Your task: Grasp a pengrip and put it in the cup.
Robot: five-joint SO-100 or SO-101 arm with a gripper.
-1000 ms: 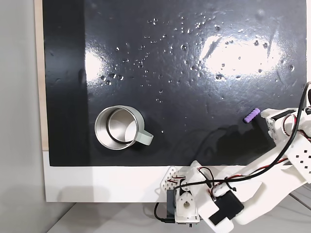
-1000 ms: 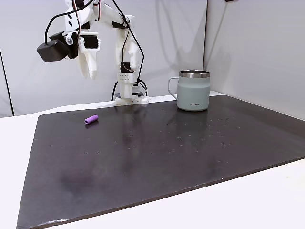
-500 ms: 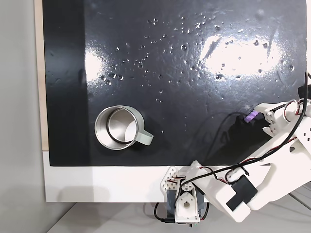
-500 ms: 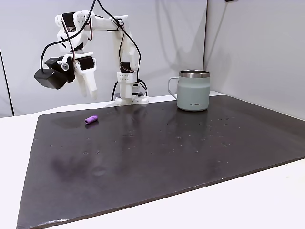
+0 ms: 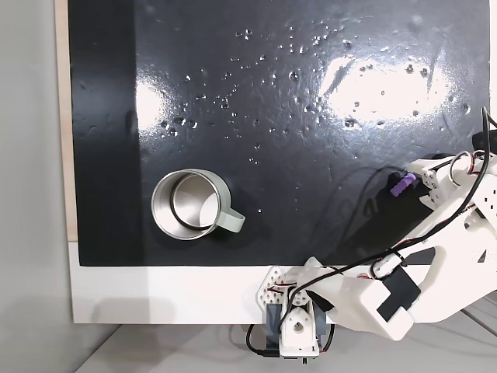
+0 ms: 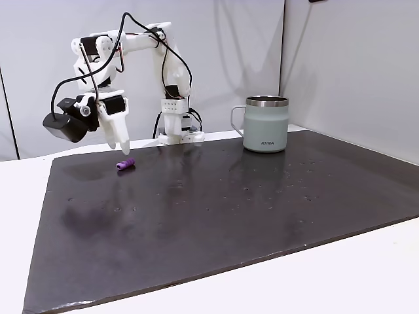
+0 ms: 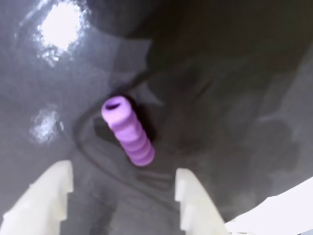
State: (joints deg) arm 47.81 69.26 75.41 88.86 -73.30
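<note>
The pengrip (image 7: 128, 131), a small light-purple ribbed cylinder, lies on the black mat just ahead of my gripper (image 7: 122, 172), whose two white fingers stand open on either side below it in the wrist view. In a fixed view from above, the pengrip (image 5: 382, 184) lies at the mat's right, with the gripper (image 5: 401, 180) right beside it. In a fixed view from the side, the gripper (image 6: 119, 146) hangs just above the pengrip (image 6: 126, 163), not touching it. The cup (image 5: 186, 204) stands upright far to the left, handle toward the arm's base; from the side the cup (image 6: 266, 124) is at the back right.
The black mat (image 6: 229, 209) covers most of the white table, shiny with small specks. The arm's base (image 6: 175, 127) stands at the mat's far edge between pengrip and cup. Grey wall panels rise behind. The cable and camera housing (image 6: 63, 127) hang left of the gripper.
The arm has come down almost straight to just over the pengrip. Pengrip and cup have not moved.
</note>
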